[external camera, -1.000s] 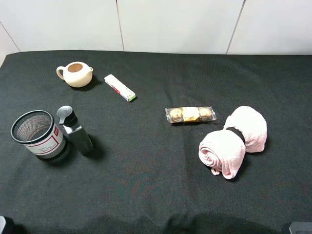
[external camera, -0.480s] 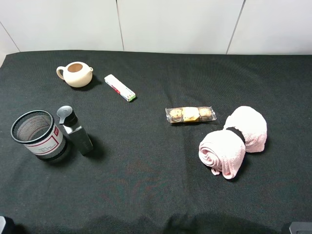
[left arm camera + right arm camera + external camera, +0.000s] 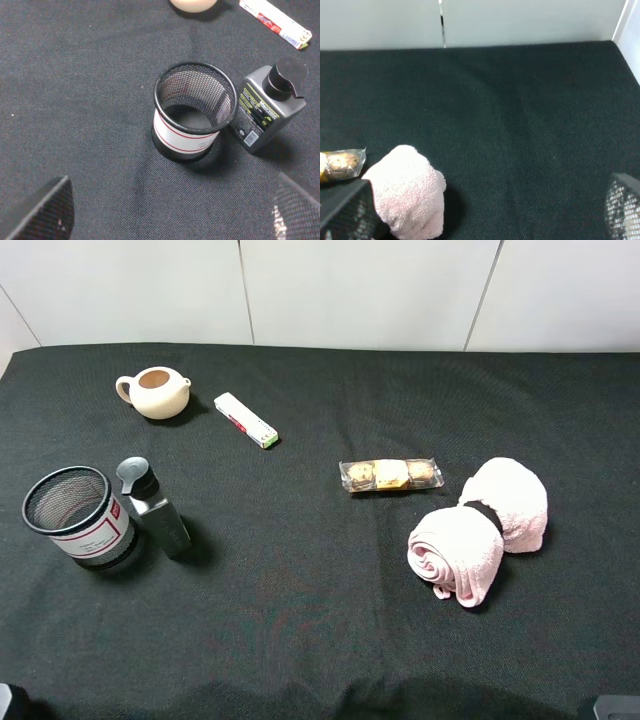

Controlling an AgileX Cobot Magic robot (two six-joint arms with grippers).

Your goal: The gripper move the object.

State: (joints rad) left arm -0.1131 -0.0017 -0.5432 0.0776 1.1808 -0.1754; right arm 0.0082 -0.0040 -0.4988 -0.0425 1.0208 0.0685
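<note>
The object, a slim white box (image 3: 246, 421) with a green end and red markings, lies flat at the back left of the black cloth, just right of a teapot. The left wrist view catches it (image 3: 274, 22) at the picture's edge, beyond the mesh cup. My left gripper (image 3: 170, 212) hangs open over the near left corner, short of the cup, with nothing between its fingers (image 3: 42, 212). My right gripper (image 3: 482, 207) is open and empty over the near right side, beside the pink towel. Both stand far from the box.
A cream teapot (image 3: 155, 392) sits at the back left. A black mesh cup (image 3: 75, 515) and a dark pump bottle (image 3: 158, 510) stand at the front left. A clear packet of cookies (image 3: 391, 475) and a rolled pink towel (image 3: 480, 525) lie right of centre.
</note>
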